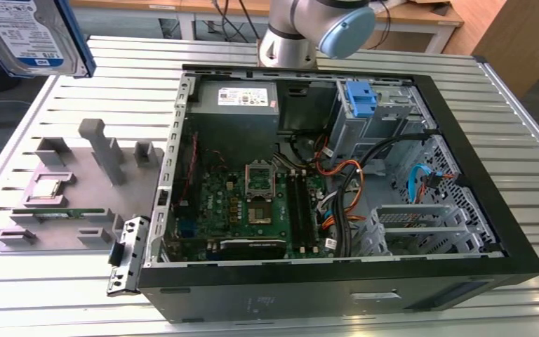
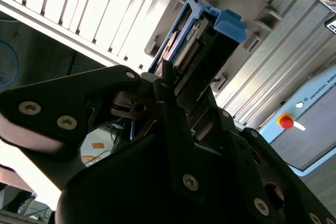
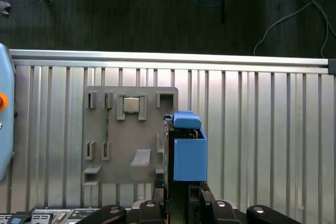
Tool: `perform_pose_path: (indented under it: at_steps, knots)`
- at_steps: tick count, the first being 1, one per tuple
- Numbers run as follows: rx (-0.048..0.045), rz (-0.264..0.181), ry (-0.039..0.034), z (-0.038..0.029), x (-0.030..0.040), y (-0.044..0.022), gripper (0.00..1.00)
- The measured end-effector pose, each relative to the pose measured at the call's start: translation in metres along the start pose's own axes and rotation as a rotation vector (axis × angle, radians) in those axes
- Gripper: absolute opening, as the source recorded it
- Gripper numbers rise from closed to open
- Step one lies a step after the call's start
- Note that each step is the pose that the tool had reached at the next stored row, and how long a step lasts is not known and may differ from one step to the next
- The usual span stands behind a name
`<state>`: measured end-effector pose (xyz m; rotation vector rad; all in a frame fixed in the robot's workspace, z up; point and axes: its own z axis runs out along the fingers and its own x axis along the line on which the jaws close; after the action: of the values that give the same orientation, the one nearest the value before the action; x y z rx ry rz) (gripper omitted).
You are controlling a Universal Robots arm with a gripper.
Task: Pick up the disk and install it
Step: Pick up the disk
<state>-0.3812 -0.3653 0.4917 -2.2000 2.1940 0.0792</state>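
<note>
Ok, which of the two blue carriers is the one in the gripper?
The one framing the disk, up at the exterior view's upper left, clamped in the gripper. The other blue bracket sits inside the computer case.

The exterior view looks steeply down from high over the slatted table [image 1: 522, 112] and takes in the whole open computer case [image 1: 279, 298]. The grey fixture plate [image 1: 82, 189] lies at the left of the frame, and the disk [image 1: 28, 35] looms close to the lens in the upper left corner. The first wrist view faces straight down past the gripper [image 3: 177, 195] and the disk's blue carrier, from well above the same plate and slats. The second wrist view sits right against the gripper and looks along its black links at the disk, with the slats beyond.
</note>
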Motion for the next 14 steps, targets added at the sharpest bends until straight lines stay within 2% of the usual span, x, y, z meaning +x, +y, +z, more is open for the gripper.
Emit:
perform_pose_path:
  at_steps: [14]
  knots:
    - [0.0000,0.000,0.0000,-0.0001,0.0000,-0.0120,0.35]
